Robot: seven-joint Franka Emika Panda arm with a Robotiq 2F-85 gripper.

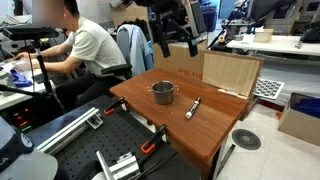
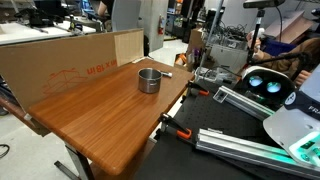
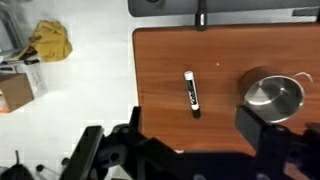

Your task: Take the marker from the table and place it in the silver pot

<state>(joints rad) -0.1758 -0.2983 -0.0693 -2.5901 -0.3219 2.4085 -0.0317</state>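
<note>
The marker (image 1: 194, 108) lies flat on the reddish-brown table (image 1: 210, 135), to one side of the silver pot (image 1: 162, 92). In the wrist view the marker (image 3: 191, 92) is mostly white with a black label and a black end and lies apart from the pot (image 3: 273, 93), whose short handle points to the frame's right edge. My gripper (image 1: 170, 35) hangs high above the table, over the pot's side. In the wrist view its jaws (image 3: 195, 135) are spread wide and empty, with the marker just beyond them. The pot (image 2: 149, 80) also stands on the table (image 2: 100, 120) in an exterior view.
A light wooden panel (image 1: 230, 72) and a cardboard box (image 2: 70, 55) stand along the table's edges. A person (image 1: 85, 48) sits at a white desk nearby. Orange-handled clamps (image 1: 148, 147) grip the table edge. A yellow cloth (image 3: 50, 40) and a box (image 3: 15, 92) lie on the floor.
</note>
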